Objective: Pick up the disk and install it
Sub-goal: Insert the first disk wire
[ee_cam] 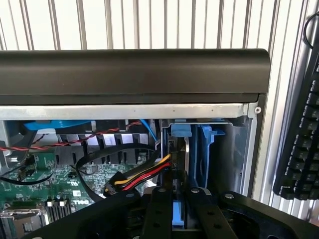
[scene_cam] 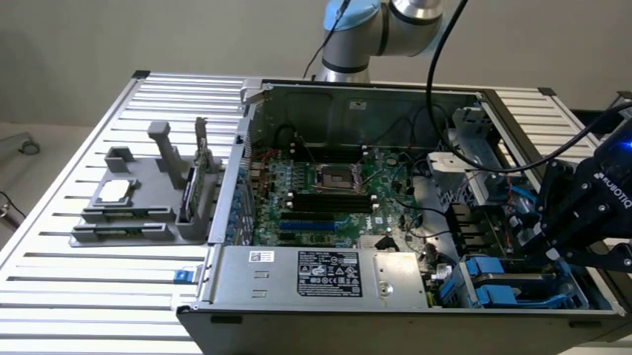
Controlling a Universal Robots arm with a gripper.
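**Pincer over the drive bay, disk edge-on between its fingers**

Pincer [ee_cam: 178,211] sits low at the drive bay in the corner of the open computer case [scene_cam: 345,89], at the exterior view's right; fingers [ee_cam: 160,209] nearly closed, and in the wrist view a narrow blue strip stands between them; judged to be the carrier edge of the disk [ee_cam: 178,215], so the pincer appears to have hold of it, though the contact itself is partly hidden by the finger bodies.

Key relation: disk stands on edge, directly ahead of and between the fingers, its long axis running away from the wrist, down into the bay; the blue bay rails [ee_cam: 199,149] lie just beyond the fingertips, in line with that axis; disk looks partly entered in the slot, not yet fully home; how deep, cannot tell.

Neighbours: yellow-red-black power cable [ee_cam: 142,174] just beside the bay, close to one finger; a snag risk. Motherboard [scene_cam: 316,192] lies well apart toward the case middle; power supply box [scene_cam: 326,274] sits beside the bay at the near wall; keyboard [ee_cam: 299,139] lies outside the case on the slatted surface [scene_cam: 89,266].
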